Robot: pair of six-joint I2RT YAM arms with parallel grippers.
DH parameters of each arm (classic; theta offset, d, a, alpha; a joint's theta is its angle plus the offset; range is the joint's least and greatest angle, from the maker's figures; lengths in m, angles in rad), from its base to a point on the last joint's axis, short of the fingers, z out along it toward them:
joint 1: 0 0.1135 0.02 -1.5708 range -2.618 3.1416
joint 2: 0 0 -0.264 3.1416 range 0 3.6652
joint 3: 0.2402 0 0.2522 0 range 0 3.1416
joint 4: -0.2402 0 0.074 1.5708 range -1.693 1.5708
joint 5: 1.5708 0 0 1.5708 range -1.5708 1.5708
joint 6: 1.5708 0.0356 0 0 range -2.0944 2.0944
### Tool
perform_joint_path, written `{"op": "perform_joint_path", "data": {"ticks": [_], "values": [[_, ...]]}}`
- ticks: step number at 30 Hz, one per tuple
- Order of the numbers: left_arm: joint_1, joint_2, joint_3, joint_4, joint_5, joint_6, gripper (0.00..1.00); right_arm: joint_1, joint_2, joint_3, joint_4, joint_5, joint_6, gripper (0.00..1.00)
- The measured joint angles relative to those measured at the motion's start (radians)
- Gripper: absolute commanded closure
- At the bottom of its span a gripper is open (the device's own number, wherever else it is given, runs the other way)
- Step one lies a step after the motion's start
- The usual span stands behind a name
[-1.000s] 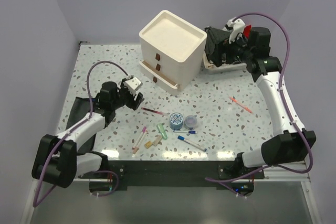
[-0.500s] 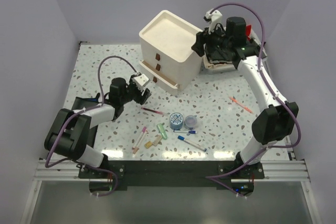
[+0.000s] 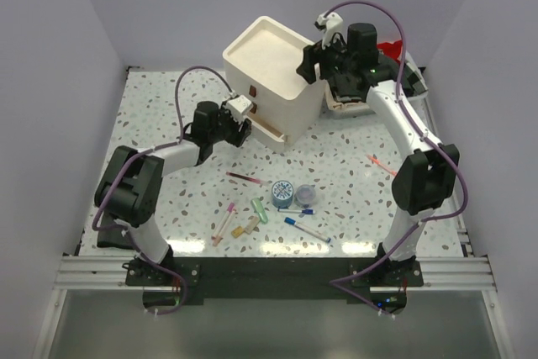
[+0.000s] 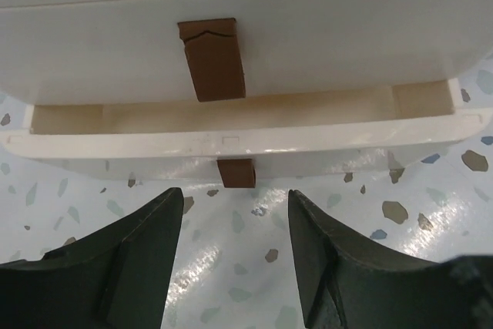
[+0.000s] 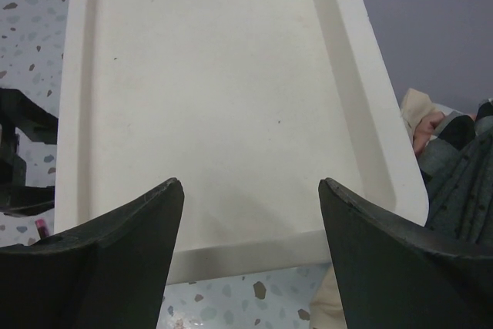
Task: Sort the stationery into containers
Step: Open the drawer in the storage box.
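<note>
Down at the foot of the cabinet (image 3: 275,73), left claw (image 4: 233,199) gapes wide, squared up just short of the brown handle (image 4: 236,172) on the bottom drawer (image 4: 231,142), which stands a little way out! Up top, right claw (image 5: 250,186) is spread open too, hovering over the cabinet's roof and gripping nothing. Loose on the bench (image 3: 353,157) lie a blue tape roll (image 3: 282,194), a maroon pen (image 3: 246,178) and, well off to the right, an orange pen (image 3: 385,167).
</note>
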Motion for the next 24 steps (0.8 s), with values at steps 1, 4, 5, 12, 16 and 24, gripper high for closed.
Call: {"op": "perform_joint_path", "data": {"ticks": [1,4,5,12,16,24], "values": [[0.0,0.02,0.026,-0.012,-0.008,-0.006,0.39,0.0,0.0,0.0,0.0,0.0,0.001,0.25],[-0.001,0.049,0.066,-0.044,-0.036,-0.029,0.4,0.0,0.0,0.001,0.006,0.0,0.0,0.25],[-0.002,0.053,0.071,-0.051,-0.045,-0.032,0.4,0.0,0.0,0.001,0.007,0.0,0.0,0.25],[-0.024,0.077,0.074,-0.066,-0.1,-0.037,0.43,0.0,0.0,0.001,0.013,0.0,0.0,0.25],[-0.05,0.086,0.076,-0.076,-0.143,-0.037,0.45,0.0,0.0,0.001,0.014,0.0,0.001,0.25],[-0.074,0.132,0.124,-0.087,-0.208,-0.038,0.5,0.0,0.0,0.001,0.02,0.004,0.002,0.25]]}}
